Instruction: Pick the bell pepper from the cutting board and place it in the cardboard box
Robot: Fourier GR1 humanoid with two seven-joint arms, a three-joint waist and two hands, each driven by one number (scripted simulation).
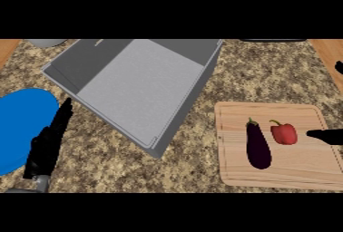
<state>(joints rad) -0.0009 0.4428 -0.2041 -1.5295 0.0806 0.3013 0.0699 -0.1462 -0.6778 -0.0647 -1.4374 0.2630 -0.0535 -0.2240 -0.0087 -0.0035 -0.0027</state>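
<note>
Head view, looking steeply down on a speckled stone bench (268, 77).

Item 1: board (295, 172), pale wood, at the right of the bench. It carries two things, side by side and apart.

Item 2: pepper (285, 133), red with a green stem, lying near the board's middle right. This is the thing to be moved; it is not yet lifted.

Item 3: eggplant (258, 145), dark purple, lying lengthwise just left of the pepper. Not part of the task; its nearness means the pepper is best approached from the right, away from it.

Item 4: box (144, 86), grey in these colours, open at the top, set at an angle at the upper middle, well apart from the board. Its open mouth faces up, ready to receive the pepper.

Item 5: right hand (326, 136), black, only a fingertip showing at the right edge, pointing toward the pepper and near it without touching. Whether its fingers are spread or closed cannot be told. Judged to be at the approach step.

Item 6: left hand (47, 145), fingers straight and relaxed, holding nothing, resting at lower left beside a blue plate (20, 127).

Item 7: grey bowl (46, 43), part seen at the upper left edge.
</note>
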